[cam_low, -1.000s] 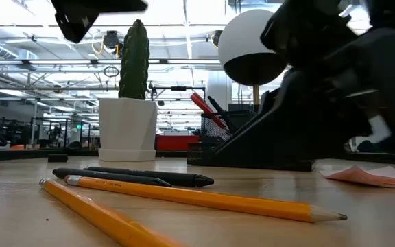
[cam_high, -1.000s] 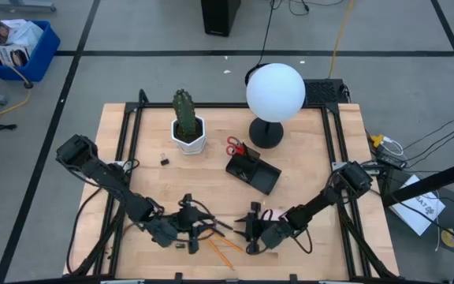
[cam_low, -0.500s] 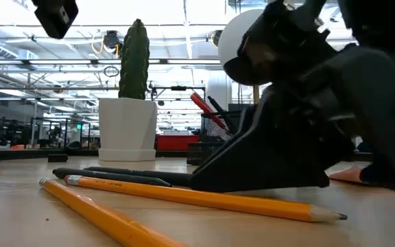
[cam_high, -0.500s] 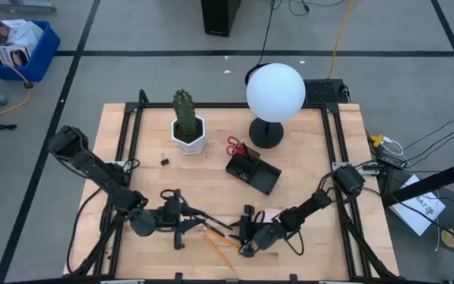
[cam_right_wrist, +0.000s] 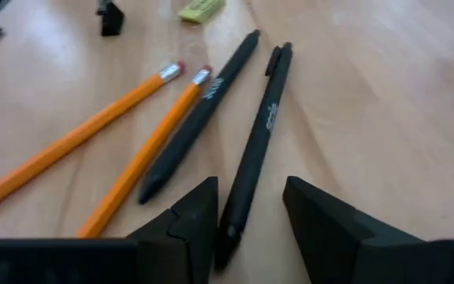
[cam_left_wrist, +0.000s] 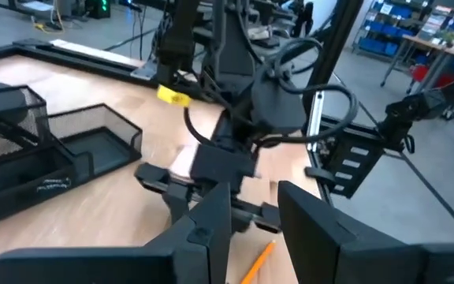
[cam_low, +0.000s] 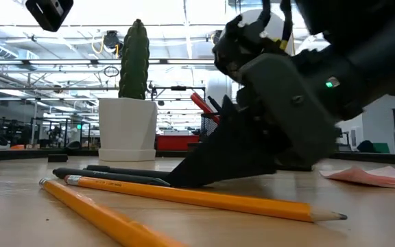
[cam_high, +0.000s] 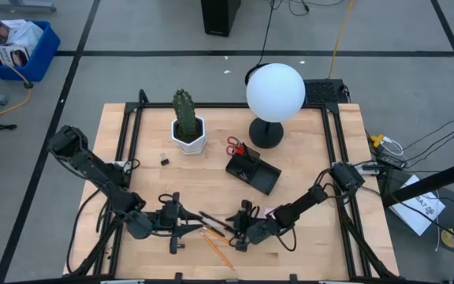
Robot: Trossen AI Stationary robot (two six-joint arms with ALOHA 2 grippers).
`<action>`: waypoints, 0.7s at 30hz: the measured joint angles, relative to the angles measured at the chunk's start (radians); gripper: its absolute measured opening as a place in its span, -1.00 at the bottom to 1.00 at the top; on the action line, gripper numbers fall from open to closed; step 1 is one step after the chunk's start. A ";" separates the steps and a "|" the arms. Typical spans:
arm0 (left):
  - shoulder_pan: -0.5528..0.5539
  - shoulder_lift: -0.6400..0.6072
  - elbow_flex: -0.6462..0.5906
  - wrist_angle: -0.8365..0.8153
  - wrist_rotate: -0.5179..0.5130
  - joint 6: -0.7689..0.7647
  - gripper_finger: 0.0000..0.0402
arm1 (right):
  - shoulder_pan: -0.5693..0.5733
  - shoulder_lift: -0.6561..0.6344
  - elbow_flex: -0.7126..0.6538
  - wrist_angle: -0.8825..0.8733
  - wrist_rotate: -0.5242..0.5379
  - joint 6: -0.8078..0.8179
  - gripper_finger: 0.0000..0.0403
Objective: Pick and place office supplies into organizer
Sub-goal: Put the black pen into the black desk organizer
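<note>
Straddling black pen (cam_right_wrist: 254,146), right gripper (cam_right_wrist: 247,217) partly open; pen light, stiff, slippery, best pinched mid-barrel.

The table (cam_high: 306,150) is pale wood with a fine grain and a smooth, faintly satin finish that catches soft light near the two black pens (cam_right_wrist: 251,138). These pens look like matt plastic, with small pale print along the barrels. The orange pencils (cam_right_wrist: 144,154) have a smooth painted coat, slightly glossy, ending in bright metal ferrules and pink rubber erasers. The right gripper (cam_right_wrist: 247,217) has matt black plastic fingers with hard, flat faces. The organizer (cam_left_wrist: 61,170) is black metal wire mesh with a dull finish. The lamp globe (cam_high: 275,91) looks smooth, matt white. The cactus pot (cam_low: 127,128) is smooth, white and matt.
</note>
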 joint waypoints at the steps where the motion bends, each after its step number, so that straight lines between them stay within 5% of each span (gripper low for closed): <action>1: 0.005 0.000 0.000 -0.012 0.004 -0.013 -0.44 | -0.005 0.000 -0.007 -0.001 -0.002 0.000 -0.31; 11: 0.077 0.001 0.000 -0.056 0.122 -0.132 -0.44 | -0.015 0.000 -0.020 0.009 -0.041 -0.002 -0.89; 21: 0.159 0.001 0.001 -0.004 0.228 -0.116 -0.44 | -0.003 -0.046 -0.021 0.012 -0.076 -0.035 -0.88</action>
